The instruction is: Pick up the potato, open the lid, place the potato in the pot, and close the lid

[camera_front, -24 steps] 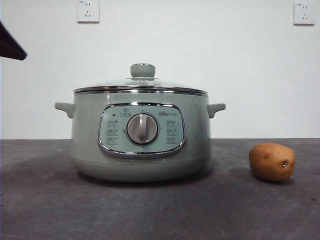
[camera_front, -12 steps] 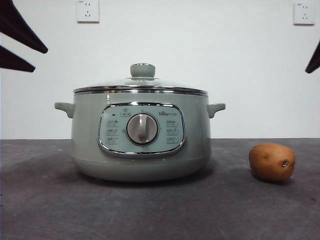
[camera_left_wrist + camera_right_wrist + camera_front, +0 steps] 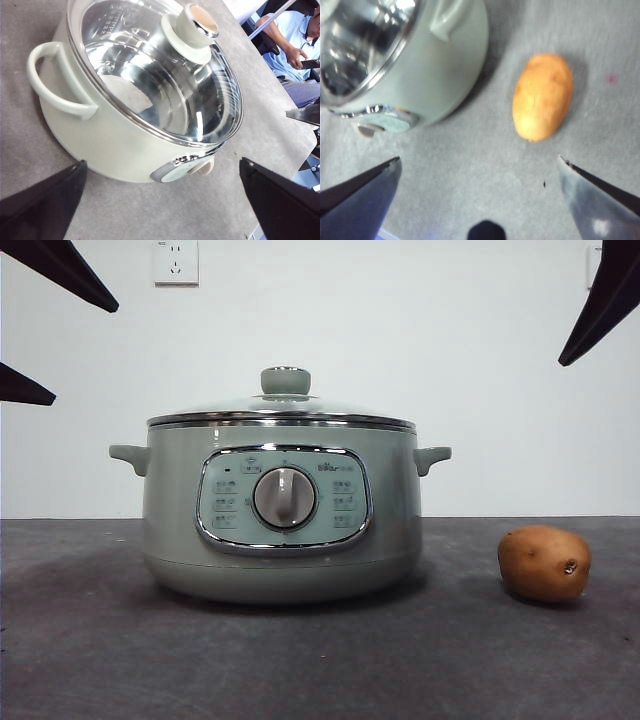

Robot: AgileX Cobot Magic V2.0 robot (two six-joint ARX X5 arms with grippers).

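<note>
Both grippers have come further into the front view since half a second ago: the left gripper [image 3: 40, 335] at upper left, the right gripper [image 3: 479, 165] showing more of its black tip at upper right. Each has its jaws spread wide, holding nothing. At centre frame the pot [image 3: 281, 515] stands on the table [image 3: 90, 660] with the lid [image 3: 282, 405] closed on it; through the glass its steel bowl looks empty. At lower right lies the potato [image 3: 544, 562], apart from the pot.
</note>
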